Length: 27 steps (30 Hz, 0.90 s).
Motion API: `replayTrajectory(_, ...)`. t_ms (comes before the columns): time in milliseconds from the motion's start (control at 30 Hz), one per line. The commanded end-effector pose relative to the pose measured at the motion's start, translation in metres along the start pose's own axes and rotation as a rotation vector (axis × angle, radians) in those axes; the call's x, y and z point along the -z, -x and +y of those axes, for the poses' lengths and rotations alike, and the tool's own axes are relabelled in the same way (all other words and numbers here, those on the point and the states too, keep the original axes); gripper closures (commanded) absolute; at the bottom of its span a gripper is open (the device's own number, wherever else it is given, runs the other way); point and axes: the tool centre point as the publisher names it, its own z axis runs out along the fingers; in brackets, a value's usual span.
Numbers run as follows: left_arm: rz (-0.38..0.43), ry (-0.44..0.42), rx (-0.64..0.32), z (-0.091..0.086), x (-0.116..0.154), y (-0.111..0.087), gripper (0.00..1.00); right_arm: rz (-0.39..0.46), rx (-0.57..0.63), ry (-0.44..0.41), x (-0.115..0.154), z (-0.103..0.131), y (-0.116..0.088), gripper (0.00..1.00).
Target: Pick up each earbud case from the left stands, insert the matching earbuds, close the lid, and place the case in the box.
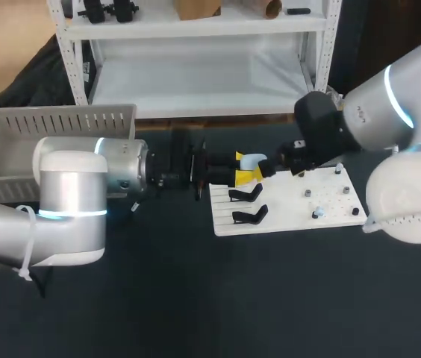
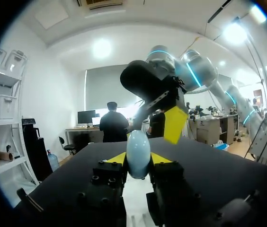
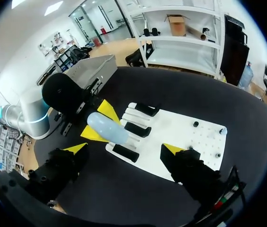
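Note:
A pale blue earbud case [image 1: 254,160] hangs above the back left of the white board [image 1: 330,216], lid closed. My left gripper [image 1: 245,167] is shut on the case [image 2: 138,153], one yellow tip on each side. My right gripper [image 1: 282,159] is just beyond it, and one of its yellow fingertips [image 2: 175,124] shows close ahead of the case. In the right wrist view the right gripper [image 3: 124,149] stands wide open with nothing in it, over the black stands [image 3: 137,129], and the case [image 3: 107,127] lies ahead of it. Small earbuds [image 1: 316,213] sit on the board's right half.
A grey slotted box [image 1: 54,130] stands at the table's back left, behind my left arm. Two black stands [image 1: 246,195] show on the board's left side in the head view. Dark tabletop [image 1: 218,298] stretches in front of the board.

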Motion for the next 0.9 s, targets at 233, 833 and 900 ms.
replayTrajectory(233, -0.004, -0.001, -0.002, 0.0011, 0.0001, -0.0015, 1.0, -0.002, -0.014, -0.005, -0.0052, -0.0045, 0.0058, 0.0)
replayTrajectory(833, -0.004, -0.001, -0.002, 0.0011, 0.0001, -0.0015, 1.0, -0.004, -0.02, -0.017, -0.0074, -0.0101, 0.0119, 0.0)
replayTrajectory(900, -0.004, -0.001, -0.002, 0.0011, 0.0001, -0.0015, 1.0, -0.006, -0.021, -0.018, -0.007, -0.0107, 0.0126, 0.0)
